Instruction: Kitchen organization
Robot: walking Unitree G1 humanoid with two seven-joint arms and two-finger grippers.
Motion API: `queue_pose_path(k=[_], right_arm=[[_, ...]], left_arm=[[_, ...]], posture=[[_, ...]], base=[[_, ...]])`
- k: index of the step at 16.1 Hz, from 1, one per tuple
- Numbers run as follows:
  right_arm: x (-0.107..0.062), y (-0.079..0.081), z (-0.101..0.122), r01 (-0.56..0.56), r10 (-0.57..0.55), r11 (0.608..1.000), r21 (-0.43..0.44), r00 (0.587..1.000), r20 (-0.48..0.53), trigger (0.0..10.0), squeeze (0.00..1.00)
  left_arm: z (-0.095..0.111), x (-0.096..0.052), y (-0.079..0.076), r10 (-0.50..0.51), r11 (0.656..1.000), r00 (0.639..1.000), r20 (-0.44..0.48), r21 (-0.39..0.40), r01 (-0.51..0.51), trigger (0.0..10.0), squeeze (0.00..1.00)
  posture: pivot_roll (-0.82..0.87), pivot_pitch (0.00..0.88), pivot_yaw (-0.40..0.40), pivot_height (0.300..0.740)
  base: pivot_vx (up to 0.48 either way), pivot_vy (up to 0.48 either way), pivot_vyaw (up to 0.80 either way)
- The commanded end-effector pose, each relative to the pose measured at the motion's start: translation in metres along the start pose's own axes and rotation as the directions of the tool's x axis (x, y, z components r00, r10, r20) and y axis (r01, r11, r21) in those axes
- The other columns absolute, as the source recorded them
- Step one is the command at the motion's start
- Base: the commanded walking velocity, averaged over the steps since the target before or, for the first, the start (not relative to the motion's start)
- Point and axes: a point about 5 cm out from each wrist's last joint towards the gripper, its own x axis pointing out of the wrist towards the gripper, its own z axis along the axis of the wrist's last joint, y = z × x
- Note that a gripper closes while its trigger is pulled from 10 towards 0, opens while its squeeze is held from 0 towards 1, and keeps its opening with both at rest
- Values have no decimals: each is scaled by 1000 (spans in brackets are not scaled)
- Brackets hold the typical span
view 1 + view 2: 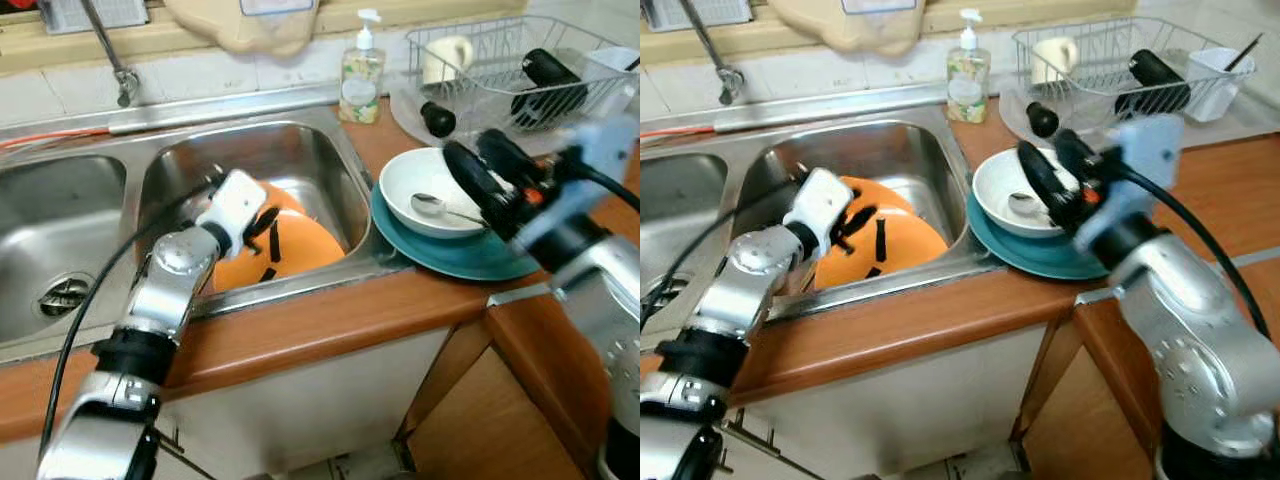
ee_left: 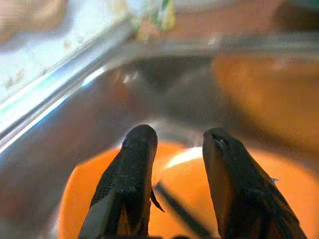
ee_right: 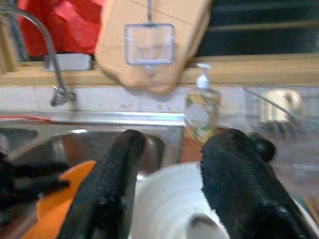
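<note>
Left gripper (image 1: 268, 240): centre-left of the head view, reaching down into the right sink basin (image 1: 300, 150); its two black fingers (image 2: 130, 174) are spread apart just above the orange plates (image 1: 300, 250), with nothing between them.
Orange plates: stacked in the basin, leaning toward its front wall, at the middle of the frame.
Right gripper (image 1: 478, 170): right of centre, above the white bowl (image 1: 415, 185); fingers parted, empty, one on each side of the bowl's rim in the wrist view.
White bowl: sits on a teal plate (image 1: 450, 255) on the wooden counter (image 1: 330, 320), just right of the sink; a metal spoon (image 1: 440, 207) lies inside it.
Soap bottle (image 1: 360, 75): upper middle, at the sink's back edge.
Dish rack (image 1: 520, 60): upper right, holding a cream mug (image 1: 445, 55) and dark items.
Faucet (image 1: 110, 55): upper left.
</note>
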Motion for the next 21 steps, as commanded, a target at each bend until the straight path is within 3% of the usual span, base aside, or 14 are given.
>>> queue_pose_path(k=[1, 3, 4, 5, 6, 7, 8, 9, 10, 14, 15, 16, 17, 21], right_arm=[[-5, -2, 1, -8, 8, 1000, -4, 1000, 6, 10000, 1000], [-11, -3, -5, -14, 14, 1000, 6, 1000, -15, 10000, 1000], [-14, -3, -8, -13, 13, 1000, 4, 999, -37, 10000, 1000], [-15, -4, -10, -8, 8, 1000, 2, 999, -45, 10000, 1000], [-17, -6, -13, 12, -12, 1000, -8, 998, -60, 10000, 1000], [-20, -10, -16, 34, -35, 999, -13, 997, -72, 10000, 0], [-22, -13, -18, 45, -46, 999, -17, 996, -80, 10000, 0], [-25, -15, -19, 45, -46, 999, -16, 995, -88, 10000, 0], [-29, -18, -21, 37, -38, 999, -17, 994, -104, 10000, 0], [-36, -24, -36, 24, -21, 999, 21, 988, -156, 10000, 0], [-37, -23, -38, 21, -16, 999, 30, 987, -160, 7529, 0], [-37, -24, -43, 20, -10, 998, 57, 987, -162, 3176, 0], [-37, -24, -45, 24, -13, 998, 66, 987, -163, 1216, 0], [-36, -28, -47, 31, -17, 996, 88, 988, -155, 0, 0]], left_arm=[[11, -8, -3, -32, 996, 994, 102, -83, 40, 10000, 0], [23, -19, -17, -112, 975, 969, 222, -165, 150, 10000, 0], [24, -25, -26, -155, 957, 956, 250, -204, 208, 10000, 192], [24, -27, -28, -167, 951, 952, 256, -213, 224, 10000, 1000], [24, -31, -33, -184, 940, 946, 268, -234, 249, 10000, 1000], [26, -35, -38, -200, 933, 939, 281, -238, 271, 10000, 1000], [28, -38, -42, -210, 929, 934, 289, -239, 283, 10000, 1000], [29, -42, -46, -239, 916, 925, 296, -247, 316, 10000, 145], [31, -46, -53, -292, 890, 906, 307, -259, 375, 10000, 0], [32, -56, -67, -403, 843, 869, 287, -255, 474, 10000, 0], [32, -57, -69, -412, 839, 865, 285, -252, 483, 10000, 0], [33, -60, -72, -426, 830, 859, 285, -254, 496, 10000, 0], [34, -60, -72, -426, 829, 858, 286, -256, 497, 10000, 0], [35, -61, -75, -431, 825, 856, 286, -258, 502, 10000, 0]], posture=[[-218, 0, 82, 740], [-220, 0, 82, 740], [-223, 0, 84, 740], [-223, 0, 84, 740], [-223, 0, 84, 740], [-224, 0, 85, 740], [-225, 0, 84, 740], [-224, 0, 83, 740], [-222, 0, 82, 740], [-214, 0, 78, 740], [-214, 0, 78, 740], [-212, 0, 76, 740], [-212, 0, 76, 740], [-211, 0, 73, 740]], base=[[0, 0, 0], [0, 0, 0], [0, 0, 0], [0, 0, 0], [0, 0, 0], [0, 0, 0], [0, 0, 0], [0, 0, 0], [0, 0, 0], [0, 0, 0], [0, 0, 0], [0, 0, 0], [0, 0, 0], [0, 0, 0]])
